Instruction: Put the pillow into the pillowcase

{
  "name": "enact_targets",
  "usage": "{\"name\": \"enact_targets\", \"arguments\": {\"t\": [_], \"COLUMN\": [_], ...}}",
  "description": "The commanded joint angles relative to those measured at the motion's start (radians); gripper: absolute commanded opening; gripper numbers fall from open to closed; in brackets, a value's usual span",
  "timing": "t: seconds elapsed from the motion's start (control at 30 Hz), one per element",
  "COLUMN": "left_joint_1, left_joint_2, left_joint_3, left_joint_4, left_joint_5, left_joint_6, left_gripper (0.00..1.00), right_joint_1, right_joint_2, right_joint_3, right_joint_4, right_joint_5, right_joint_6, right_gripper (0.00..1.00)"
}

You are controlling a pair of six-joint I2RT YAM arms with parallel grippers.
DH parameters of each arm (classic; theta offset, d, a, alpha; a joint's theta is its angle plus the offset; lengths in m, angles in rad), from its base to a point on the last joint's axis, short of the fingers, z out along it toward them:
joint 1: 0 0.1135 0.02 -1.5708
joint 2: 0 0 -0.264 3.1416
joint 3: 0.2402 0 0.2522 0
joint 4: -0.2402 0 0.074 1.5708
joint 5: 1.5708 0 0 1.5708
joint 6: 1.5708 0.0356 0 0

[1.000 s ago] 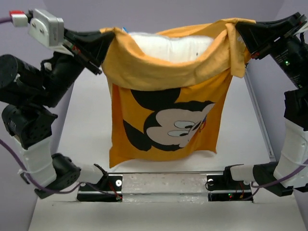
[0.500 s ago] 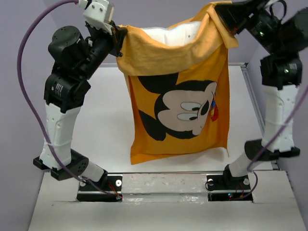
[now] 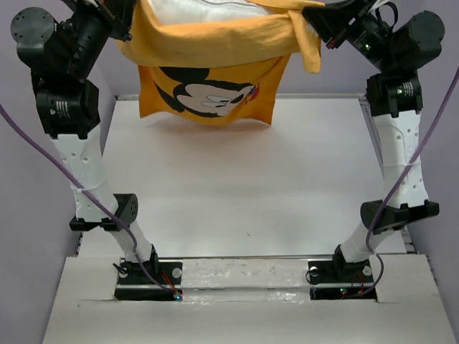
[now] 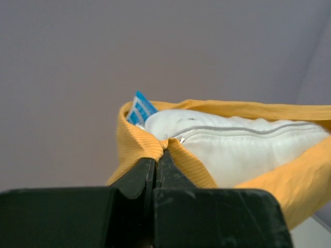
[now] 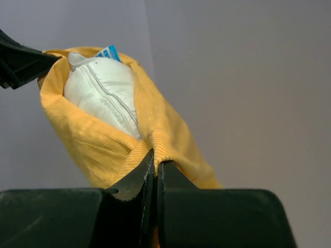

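- Pillow (image 4: pixel 232 150), left wrist view: white, zip seam (image 4: pixel 232 133) showing, lying in the mouth of the pillowcase (image 4: pixel 137 142) just beyond the left gripper (image 4: pixel 156 161). Jaws pressed together on a pinch of the orange hem. A blue-and-white tag (image 4: pixel 139 109) pokes up above the tips, slightly left.
- Right wrist view: right gripper (image 5: pixel 155 165) jaws clamped on the pillowcase hem. The pillow sits up and left of the tips, wrapped in fabric.
- Top view: the pillowcase hangs stretched between both grippers, mouth up, with the pillow between them. The Mickey Mouse print (image 3: pixel 211 93) hangs below them, and the lower edge appears clear of the table (image 3: pixel 237 186).
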Motion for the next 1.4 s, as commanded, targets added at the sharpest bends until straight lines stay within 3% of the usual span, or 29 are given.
{"name": "enact_targets", "arguments": {"t": [0.0, 0.07, 0.1, 0.13, 0.2, 0.23, 0.33, 0.4, 0.47, 0.5, 0.53, 0.57, 0.63, 0.67, 0.7, 0.73, 0.83, 0.97, 1.03, 1.07, 1.1, 1.13, 1.17, 1.23, 1.37], "left_joint_1": [-0.243, -0.476, -0.477, -0.59, -0.775, -0.776, -0.934, -0.974, -0.974, -0.974, -0.974, -0.974, -0.973, -0.974, -0.974, -0.974, -0.976, -1.006, -1.042, -1.083, -1.098, -1.109, -1.118, -1.149, -1.178], "left_joint_2": [-0.038, -0.035, -0.034, -0.031, -0.026, -0.029, -0.143, -0.234, -0.412, -0.602, -0.604, -0.812, -0.952, -1.045, -1.092, -1.145, -1.173, -1.169, -1.117, -1.1, -1.065, -1.064, -1.023, -0.958, -0.875], "left_joint_3": [0.286, 0.288, 0.288, 0.285, 0.247, 0.225, 0.052, -0.011, -0.199, -0.535, -0.539, -0.947, -1.252, -1.48, -1.604, -1.77, -1.95, -2.242, -2.281, -2.289, -2.283, -2.271, -2.239, -2.197, -2.151], "left_joint_4": [-0.272, -0.443, -0.479, -0.511, -0.57, -0.584, -0.589, -0.543, -0.498, -0.364, -0.245, -0.003, 0.123, 0.169, 0.323, 0.415, 0.539, 0.856, 0.896, 0.912, 0.916, 0.921, 0.924, 0.924, 0.93], "left_joint_5": [-0.059, -0.159, -0.214, -0.251, -0.441, -0.511, -0.642, -0.672, -0.682, -0.67, -0.649, -0.62, -0.635, -0.644, -0.63, -0.629, -0.594, -0.497, -0.512, -0.556, -0.566, -0.566, -0.57, -0.586, -0.622], "left_joint_6": [0.159, 0.23, 0.231, 0.234, 0.257, 0.258, 0.257, 0.238, 0.186, 0.169, 0.134, 0.096, 0.038, 0.01, -0.024, -0.042, -0.116, -0.234, -0.239, -0.231, -0.219, -0.205, -0.163, -0.116, -0.053], "left_gripper": [0.03, 0.05, 0.05, 0.06, 0.05, 0.05, 0.05, 0.04, 0.04, 0.04, 0.04, 0.03, 0.02, 0.09, 0.9, 0.99, 0.99, 0.99, 0.99, 0.99, 0.99, 0.99, 0.99, 0.99, 0.99], "right_joint_1": [-0.027, -0.027, -0.027, -0.027, -0.027, -0.027, -0.027, -0.027, -0.027, -0.027, -0.027, -0.027, -0.027, -0.027, -0.027, -0.027, -0.027, -0.027, -0.027, -0.027, -0.027, -0.027, -0.027, -0.027, -0.027], "right_joint_2": [-0.176, -0.289, -0.331, -0.374, -0.477, -0.504, -0.595, -0.646, -0.667, -0.678, -0.682, -0.682, -0.69, -0.695, -0.699, -0.701, -0.687, -0.594, -0.563, -0.546, -0.541, -0.54, -0.543, -0.58, -0.705], "right_joint_3": [-0.201, -0.615, -0.617, -0.821, -1.076, -1.077, -1.353, -1.548, -1.642, -1.704, -1.726, -1.743, -1.777, -1.781, -1.779, -1.769, -1.701, -1.601, -1.568, -1.541, -1.524, -1.509, -1.493, -1.45, -1.47], "right_joint_4": [0.258, 0.368, 0.369, 0.407, 0.413, 0.404, 0.352, 0.352, 0.35, 0.337, 0.33, 0.327, 0.317, 0.31, 0.291, 0.275, 0.228, 0.226, 0.214, 0.183, 0.153, 0.125, 0.096, -0.024, -0.151], "right_joint_5": [-0.17, -0.223, -0.235, -0.238, -0.217, -0.212, -0.096, -0.036, 0.041, 0.083, 0.084, 0.114, 0.139, 0.163, 0.182, 0.223, 0.283, 0.346, 0.354, 0.377, 0.401, 0.427, 0.465, 0.505, 0.588], "right_joint_6": [0.03, 0.082, 0.099, 0.11, 0.104, 0.096, 0.076, 0.087, 0.09, 0.075, 0.074, 0.067, 0.056, 0.052, 0.035, 0.019, -0.039, -0.073, -0.082, -0.085, -0.088, -0.091, -0.094, -0.093, -0.1], "right_gripper": [0.0, 0.0, 0.0, 0.0, 0.0, 0.0, 0.0, 0.0, 0.0, 0.0, 0.0, 0.0, 0.0, 0.0, 0.0, 0.0, 0.0, 0.0, 0.04, 0.1, 0.3, 0.3, 0.55, 0.72, 0.74]}}
